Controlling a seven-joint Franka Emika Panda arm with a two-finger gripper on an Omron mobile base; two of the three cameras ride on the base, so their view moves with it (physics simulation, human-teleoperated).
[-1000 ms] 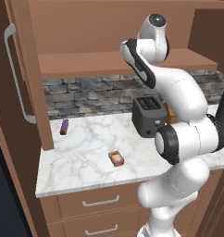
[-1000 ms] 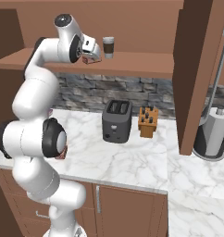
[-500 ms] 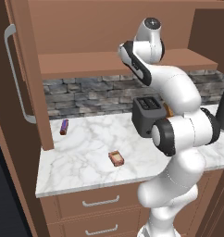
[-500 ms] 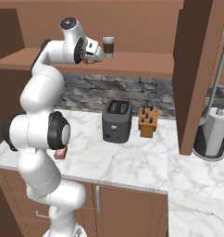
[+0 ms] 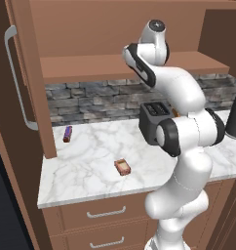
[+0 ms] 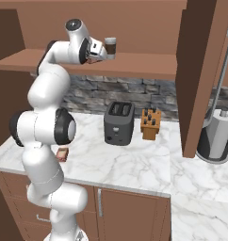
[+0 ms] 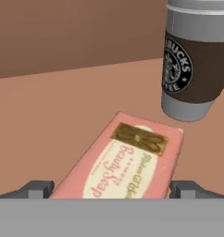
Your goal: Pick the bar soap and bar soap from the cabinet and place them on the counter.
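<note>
- Hand view: a flat pink-faced rectangular bar soap [image 7: 127,162] lies on the plain brown cabinet shelf [image 7: 49,120], between the end effector's [image 7: 112,189] spread dark fingertips [image 7: 37,189], not yet pinched.
- Over the last second the arm has swung slightly and reached further along the shelf, so the grasp looks imminent.
- The second small reddish-brown bar soap [image 5: 122,167] already rests on the white marble bench [image 5: 90,166]; judging by that, half the task is done.
- Readable writing: "Beauty Soap" on the bar; "Starbucks Coffee" on the brown-and-white paper cup [image 7: 197,60] just beyond it.
</note>
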